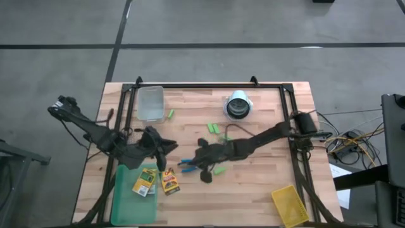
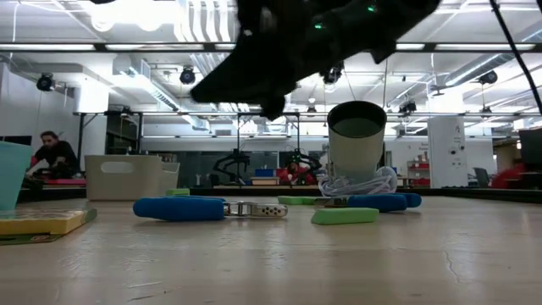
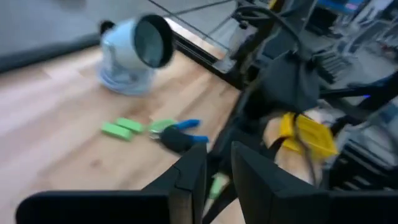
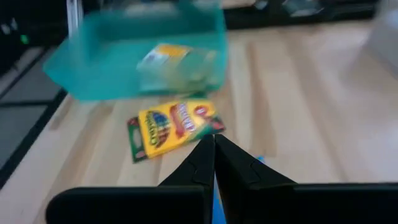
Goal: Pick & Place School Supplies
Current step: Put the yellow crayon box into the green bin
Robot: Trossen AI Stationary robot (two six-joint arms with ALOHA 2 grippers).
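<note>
Scissors (image 1: 188, 166) with blue handles lie near the middle of the table (image 1: 266, 190), just beside the right gripper (image 1: 204, 172), whose fingers are pressed together with nothing between them. One crayon box (image 1: 169, 182) rests on bare wood by the green tray (image 1: 120, 193) at the front left corner, and a second crayon box (image 1: 145, 182) already sits inside that tray. Several light-green blocks (image 1: 214, 128) are scattered toward the table's centre, another (image 1: 219, 170) close to the right gripper. The left gripper (image 1: 166, 147) hovers above the wood near the loose crayon box; its fingers (image 3: 189, 174) stand a narrow gap apart and appear empty.

The main risk is a collision: both arms crowd the same central patch, so a reach by either could strike the other. The right gripper's closed fingers could also only push the scissors, sliding them away. The left gripper's narrow gap looks too small to straddle the crayon box and might knock it.
</note>
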